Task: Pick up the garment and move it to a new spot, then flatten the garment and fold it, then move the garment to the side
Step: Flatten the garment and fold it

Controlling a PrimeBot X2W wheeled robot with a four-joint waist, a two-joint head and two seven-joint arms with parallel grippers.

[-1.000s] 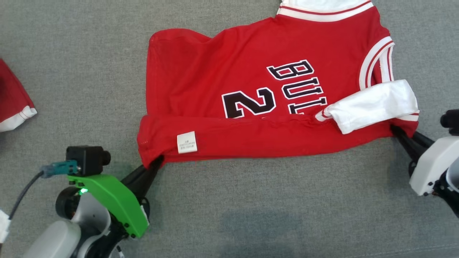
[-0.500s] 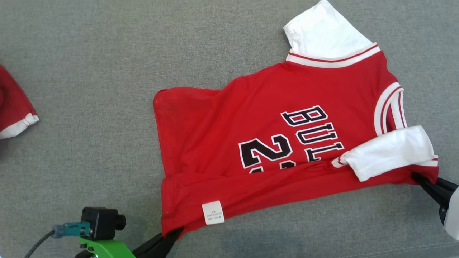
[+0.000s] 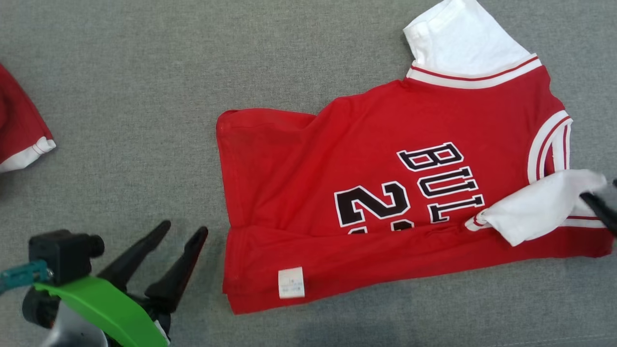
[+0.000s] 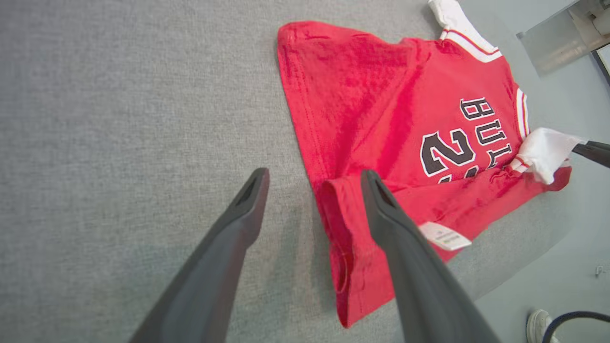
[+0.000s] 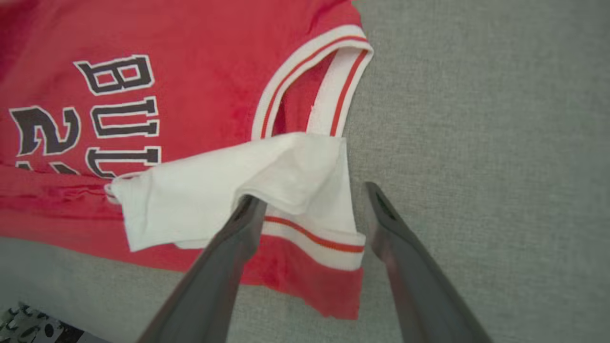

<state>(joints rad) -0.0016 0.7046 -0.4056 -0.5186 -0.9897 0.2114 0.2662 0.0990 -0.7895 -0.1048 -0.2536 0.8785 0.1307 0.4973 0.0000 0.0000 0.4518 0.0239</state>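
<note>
Left end effector (image 3: 185,226) beside creased jersey (image 3: 313,168)

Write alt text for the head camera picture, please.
A red jersey with white sleeves and black lettering lies on a grey fabric surface, its near edge folded over. The open left gripper sits beside its hem, not touching.

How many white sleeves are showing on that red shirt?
2. The far sleeve lies flat, sticking out from the red shirt at the top of the head view. The near sleeve is folded over onto the red front. No more seem hidden.
</note>
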